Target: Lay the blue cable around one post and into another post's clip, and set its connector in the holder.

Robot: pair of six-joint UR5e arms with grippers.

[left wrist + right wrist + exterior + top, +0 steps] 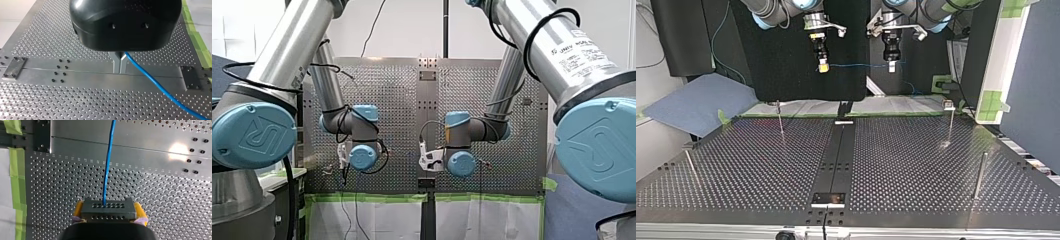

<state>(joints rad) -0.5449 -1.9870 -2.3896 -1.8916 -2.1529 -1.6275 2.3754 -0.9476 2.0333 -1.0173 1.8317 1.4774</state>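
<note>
Firmly, my left gripper (120, 66) pinches the thin blue cable (155, 82) between pressed-together metal fingers (116, 63); my right gripper (109, 212) clamps the dark perforated connector block (109, 208) between yellow pads (78, 209); cable runs straight ahead.

Two robot arms: my left arm (287, 55) and my right arm (552, 45). Two grippers, one per arm: my left gripper (891, 66) and my right gripper (823, 66), the latter bearing two yellow pads (78, 210). One blue cable (107, 170). One perforated table (736, 175), made up of two hole-patterned fields and one plain centre strip (838, 150) between them. Two small plates on that strip in the top view, one far plate (844, 121) and one near plate (828, 199). Four upright posts in the top view: two far, the far-left post (780, 117) and the far-right post (950, 122); two near, the near-left post (690, 165) and the near-right post (980, 172).
</note>
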